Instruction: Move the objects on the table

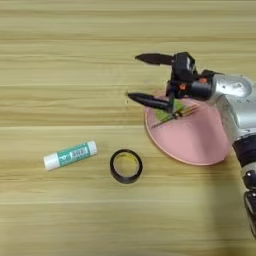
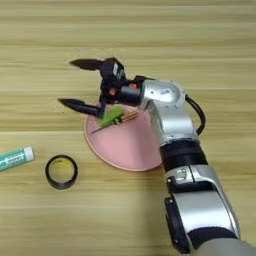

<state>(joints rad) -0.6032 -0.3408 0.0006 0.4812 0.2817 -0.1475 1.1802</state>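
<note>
The silver right forearm reaches over the pink oval plate (image 2: 125,145); the black two-finger gripper (image 1: 141,78) is spread wide and empty beyond the plate's left rim.

The white glue stick with teal-green label (image 1: 70,155) and the black tape roll ring (image 1: 126,166) lie left of the plate on bare wooden table (image 1: 60,65).

You are looking steeply down from the robot's head through two side-by-side eyes, and the desk (image 1: 60,45) fills both views to every edge. Your left eye view reaches further left, taking in the whole glue stick (image 1: 70,155). Your right eye view reaches further right, showing the full silver forearm (image 2: 172,117). Both views share the pink plate (image 2: 125,145), the tape roll (image 1: 126,166) and the gripper (image 1: 142,79).
</note>
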